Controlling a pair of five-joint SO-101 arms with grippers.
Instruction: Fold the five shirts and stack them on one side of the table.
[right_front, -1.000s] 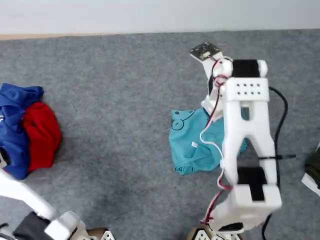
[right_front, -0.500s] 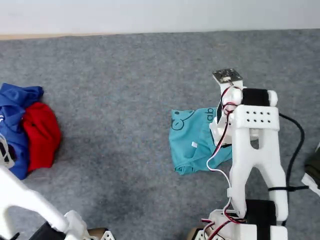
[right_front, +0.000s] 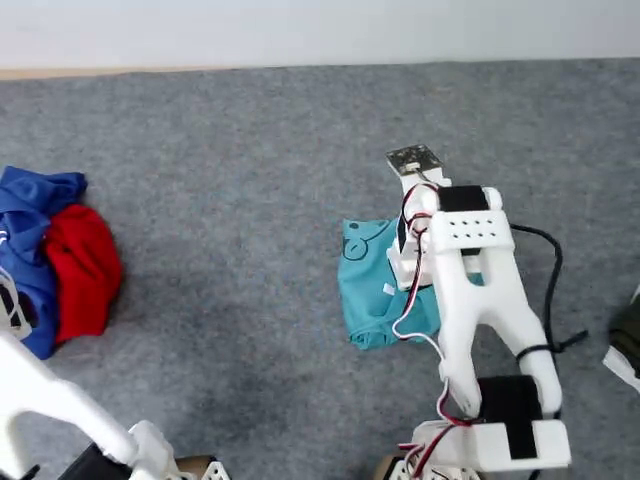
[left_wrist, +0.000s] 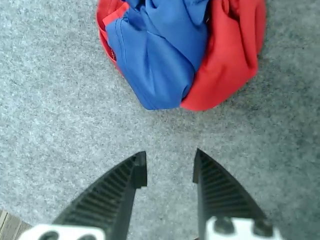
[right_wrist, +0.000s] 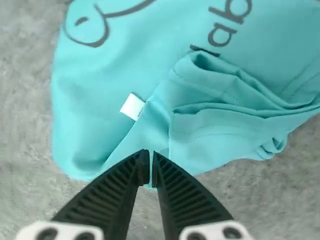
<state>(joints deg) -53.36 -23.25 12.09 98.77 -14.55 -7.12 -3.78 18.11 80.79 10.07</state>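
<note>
From above, the teal shirt lies rumpled mid tabletop; the red shirt and blue shirt sit bunched far to one side. The left end effector hangs open, just short of that bunch. The right end effector is closed and seems to hold nothing, its tips over the teal shirt's edge (soft, light, floppy cloth, so a corner or hem looks best to grab).

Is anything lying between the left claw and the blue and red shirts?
Nothing visible. Bare grey table covering separates the open left claw from the blue shirt, which lies bunched against the red shirt.
</note>
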